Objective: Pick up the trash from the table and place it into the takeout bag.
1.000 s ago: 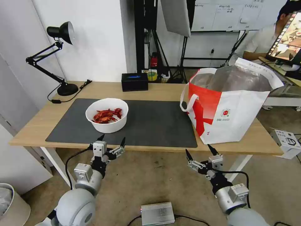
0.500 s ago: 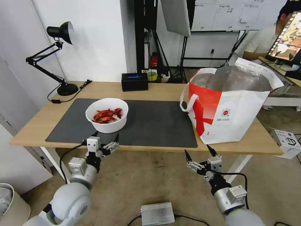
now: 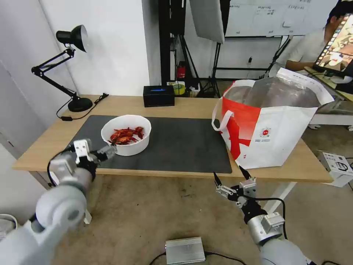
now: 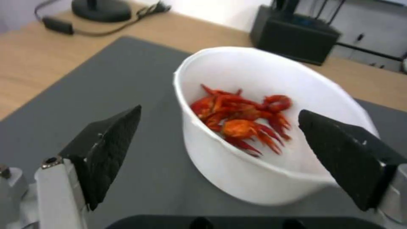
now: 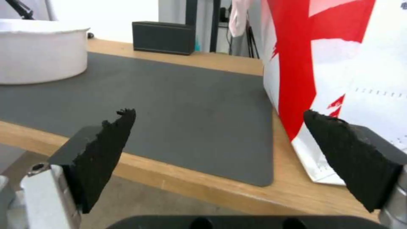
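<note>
One bowl [image 3: 126, 134] sits on the table [image 3: 191, 106]; left claw [image 3: 96, 152] gapes wide beside it, empty, lined up to grip. Right claw [image 3: 231, 182] waits open, empty, below the bag [image 3: 272, 125].

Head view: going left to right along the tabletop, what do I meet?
Lamp → left gripper → bowl → tissue box → takeout bag.

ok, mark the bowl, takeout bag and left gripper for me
bowl [image 3: 129, 149]: head view, front outer wall.
takeout bag [image 3: 283, 136]: head view, white front panel.
left gripper [image 4: 220, 159]: left wrist view, midway between its open fingers, over the bowl's near wall.
</note>
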